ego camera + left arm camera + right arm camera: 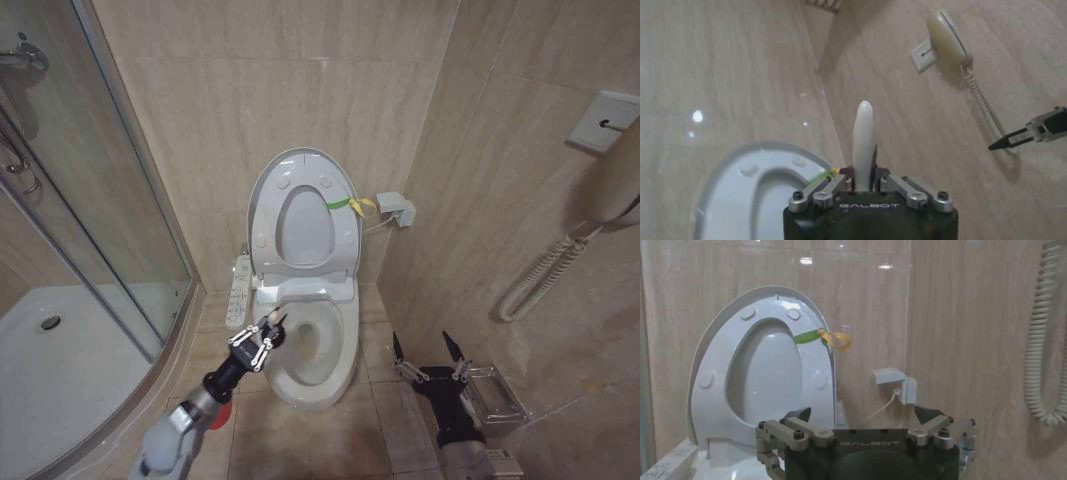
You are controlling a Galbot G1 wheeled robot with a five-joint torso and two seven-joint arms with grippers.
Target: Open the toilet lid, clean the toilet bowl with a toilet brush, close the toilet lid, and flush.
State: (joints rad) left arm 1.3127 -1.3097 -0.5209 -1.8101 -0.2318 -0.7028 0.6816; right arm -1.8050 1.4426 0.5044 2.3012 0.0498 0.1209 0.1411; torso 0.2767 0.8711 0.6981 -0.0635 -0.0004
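Shower enclosure (90,300), one, is sitting at far left, apart from the work.

Button strip (238,290), one, is hanging beside the bowl's left flank.

Left gripper (262,335), one: I am holding it at the bowl's left rim, fingers pinching the brush (864,145) by its white handle. From the left wrist, the handle is sticking up between the pads toward the wall; the bristle head is hidden from me. I judge I am gripping this way so the head can point down into the bowl for scrubbing.

Bowl (330,375), one, is standing open on the floor tiles, centre, basin exposed.

Lid (268,190), one, is leaning upright against the back wall with the seat (345,235) raised flat against it, so the opening step looks done. A yellow-green band (347,204), one, is trailing off the right edge, probably a pull tab for lifting.

Wall box (396,209), one, is mounted just right of the lid.

Right gripper (428,352), one, is waiting low on the right of the bowl, fingers spread, empty, clear of the brushing.

Handset (612,175) with coiled cord, one, is hanging at far right.
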